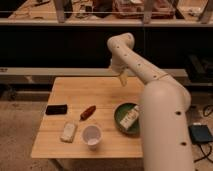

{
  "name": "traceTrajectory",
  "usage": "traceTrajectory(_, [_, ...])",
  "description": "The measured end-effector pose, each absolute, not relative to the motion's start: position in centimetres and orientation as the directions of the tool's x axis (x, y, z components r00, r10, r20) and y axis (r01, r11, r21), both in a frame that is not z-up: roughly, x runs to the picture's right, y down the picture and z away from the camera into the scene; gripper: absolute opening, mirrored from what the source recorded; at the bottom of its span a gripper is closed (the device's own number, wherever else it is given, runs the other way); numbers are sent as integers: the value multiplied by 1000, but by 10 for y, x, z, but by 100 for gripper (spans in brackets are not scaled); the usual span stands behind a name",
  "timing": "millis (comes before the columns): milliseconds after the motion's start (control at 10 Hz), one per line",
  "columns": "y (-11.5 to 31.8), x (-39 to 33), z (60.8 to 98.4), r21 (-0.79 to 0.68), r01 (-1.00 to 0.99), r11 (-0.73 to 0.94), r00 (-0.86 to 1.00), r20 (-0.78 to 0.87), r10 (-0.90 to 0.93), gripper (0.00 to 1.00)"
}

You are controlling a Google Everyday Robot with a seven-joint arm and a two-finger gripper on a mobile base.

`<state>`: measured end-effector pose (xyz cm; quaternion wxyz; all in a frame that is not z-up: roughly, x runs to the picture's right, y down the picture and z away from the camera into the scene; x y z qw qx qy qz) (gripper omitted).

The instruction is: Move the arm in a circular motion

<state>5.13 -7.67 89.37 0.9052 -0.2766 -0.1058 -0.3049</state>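
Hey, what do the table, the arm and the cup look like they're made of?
Table: looks like light wood, matte, with a warm tan tone and faint grain.
Arm: probably smooth molded plastic, cream-white with a soft sheen and small dark dots. Its gripper hangs near the table's far edge.
Cup: white and matte; it could be paper or plastic.
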Motion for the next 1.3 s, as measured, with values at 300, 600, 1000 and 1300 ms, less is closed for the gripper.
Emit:
traceTrajectory(300, [-77,-48,892,-359,768,531,638,496,-588,80])
traceTrajectory(600, [-68,-113,842,-272,871,410,487,589,-645,80])
traceTrajectory(1000, [-4,-139,768,-237,937,257,349,641,-683,80])
traceTrajectory(1300, [75,-145,720,-213,946,243,322,690,-648,80])
